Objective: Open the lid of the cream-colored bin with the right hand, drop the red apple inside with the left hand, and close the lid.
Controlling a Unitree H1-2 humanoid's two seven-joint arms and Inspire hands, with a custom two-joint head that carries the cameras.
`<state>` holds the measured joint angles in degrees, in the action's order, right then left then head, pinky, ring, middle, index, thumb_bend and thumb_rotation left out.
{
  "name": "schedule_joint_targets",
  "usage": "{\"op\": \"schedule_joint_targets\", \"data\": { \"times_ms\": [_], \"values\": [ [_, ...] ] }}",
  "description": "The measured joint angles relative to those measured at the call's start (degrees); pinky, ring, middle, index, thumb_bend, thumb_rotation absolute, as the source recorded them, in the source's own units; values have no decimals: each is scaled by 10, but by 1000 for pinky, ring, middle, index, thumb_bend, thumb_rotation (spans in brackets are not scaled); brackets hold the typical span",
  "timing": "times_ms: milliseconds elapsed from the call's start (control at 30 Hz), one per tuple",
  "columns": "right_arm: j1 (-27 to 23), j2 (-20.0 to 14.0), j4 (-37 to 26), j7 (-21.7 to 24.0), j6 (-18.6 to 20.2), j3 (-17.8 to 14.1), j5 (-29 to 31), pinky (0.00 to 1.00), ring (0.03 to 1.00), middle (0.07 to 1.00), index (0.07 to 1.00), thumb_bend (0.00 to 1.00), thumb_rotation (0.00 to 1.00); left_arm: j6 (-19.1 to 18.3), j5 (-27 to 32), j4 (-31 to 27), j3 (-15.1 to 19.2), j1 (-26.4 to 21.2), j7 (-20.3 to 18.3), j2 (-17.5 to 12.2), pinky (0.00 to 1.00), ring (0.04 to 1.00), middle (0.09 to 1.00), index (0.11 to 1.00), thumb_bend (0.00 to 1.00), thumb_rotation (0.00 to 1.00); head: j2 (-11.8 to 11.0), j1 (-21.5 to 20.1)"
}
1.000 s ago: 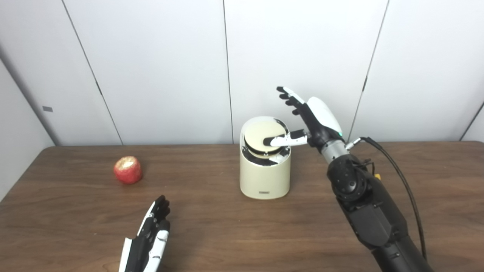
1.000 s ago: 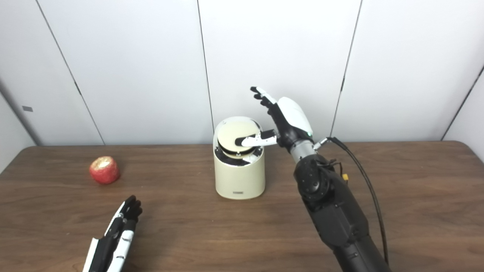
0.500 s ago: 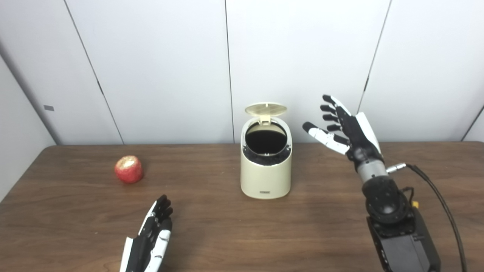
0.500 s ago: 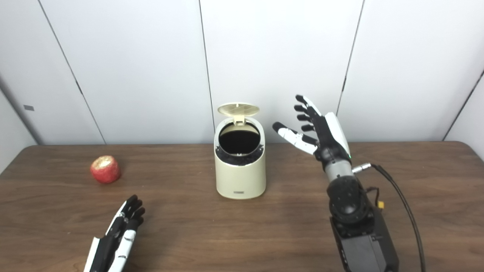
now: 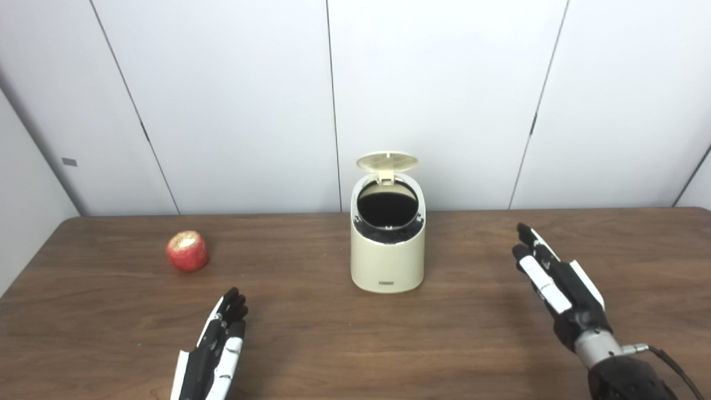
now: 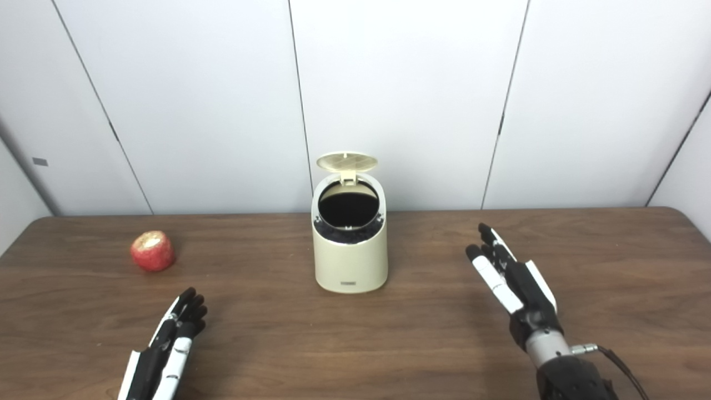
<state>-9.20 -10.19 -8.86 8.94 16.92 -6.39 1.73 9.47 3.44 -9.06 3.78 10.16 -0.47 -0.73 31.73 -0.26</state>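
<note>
Desk [image 5: 333, 344]: dark brown wood grain, filling the lower half of both views; white wall panels [image 5: 233, 100] stand behind its far edge.

Bin [image 5: 387, 261]: cream-colored, upright near the centre of the desk, toward 12 o'clock from the robot. Its round mouth shows dark inside.

Lid [image 5: 386, 161]: raised and tipped back on its hinge at the bin's far rim, underside facing forward. Neither robot hand touches it.

Right arm: comes in from the bottom right corner; only the dark wrist and a thin cable beside it are in view. The forearm slants toward 11 o'clock.

Right robot hand [image 5: 558, 289]: low over the desk at about 4 o'clock from the bin, well apart from it. The fingers [image 5: 533, 244] lie straight and extended, pointing toward 11 o'clock, thumb alongside. It is spread flat and holds nothing. It hovers above the wood.

Left arm: enters at the bottom edge left of centre, mostly cut off by the frame.

Left robot hand [image 5: 214, 350]: low over the near part of the desk at about 7 o'clock from the bin, fingers straight and pointing toward 1 o'clock. It is unclenched and empty, touching no object.

Apple [image 5: 187, 251]: red with a pale patch on top, sitting on the desk at about 9 o'clock from the bin and at 11 o'clock from the left robot hand, apart from both.
</note>
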Motion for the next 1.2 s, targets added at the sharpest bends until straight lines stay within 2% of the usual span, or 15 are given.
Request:
{"op": "schedule_joint_targets", "data": {
  "times_ms": [233,367,467,567,633,667,800,867,1000,1100,1200],
  "values": [
    [38,17,-3,-2,-60,-11,47,1000,1000,1000,1000,599,948,0,-1,1,4,-2,0,-3,905,909,919,945,541,716,25,0],
    [46,31,4,-8,-78,-13,59,1000,1000,1000,1000,575,998,-4,-2,1,5,-4,1,-4,916,908,918,942,550,705,55,11],
    [46,34,20,-8,-96,-13,63,1000,1000,1000,1000,579,1000,-14,-2,0,5,-6,1,-4,909,909,920,941,553,691,68,25],
    [44,33,35,-8,-113,-19,67,1000,1000,1000,1000,592,1000,-16,-9,0,5,-9,3,-6,912,896,909,929,570,675,74,61],
    [43,31,46,-8,-126,-23,71,1000,1000,1000,1000,589,1000,-16,-12,0,6,-10,5,-8,914,898,905,926,586,656,72,104],
    [41,30,54,-8,-131,-25,74,1000,1000,1000,1000,587,1000,-16,-12,-1,7,-11,6,-7,906,896,904,924,591,630,69,127],
    [38,17,86,-2,-147,-28,90,1000,1000,1000,1000,601,1000,-20,-16,-7,10,-10,13,-5,849,882,902,917,605,593,62,176],
    [38,14,84,-3,-145,-28,91,1000,1000,1000,1000,603,1000,-33,-26,-13,13,-7,22,-3,817,875,899,918,599,570,58,202],
    [41,16,29,-11,-121,-22,90,968,997,991,989,580,1000,-58,-33,-24,18,-5,28,-3,800,872,896,917,592,529,48,235],
    [41,26,-15,-28,-75,-20,90,944,985,976,971,557,1000,-62,-40,-37,30,-7,37,-4,788,873,890,911,600,502,41,247],
    [44,32,-34,-36,-45,-15,88,966,998,985,980,533,1000,-68,-51,-39,44,-13,49,-6,802,869,879,917,574,400,36,250]
  ]
}}
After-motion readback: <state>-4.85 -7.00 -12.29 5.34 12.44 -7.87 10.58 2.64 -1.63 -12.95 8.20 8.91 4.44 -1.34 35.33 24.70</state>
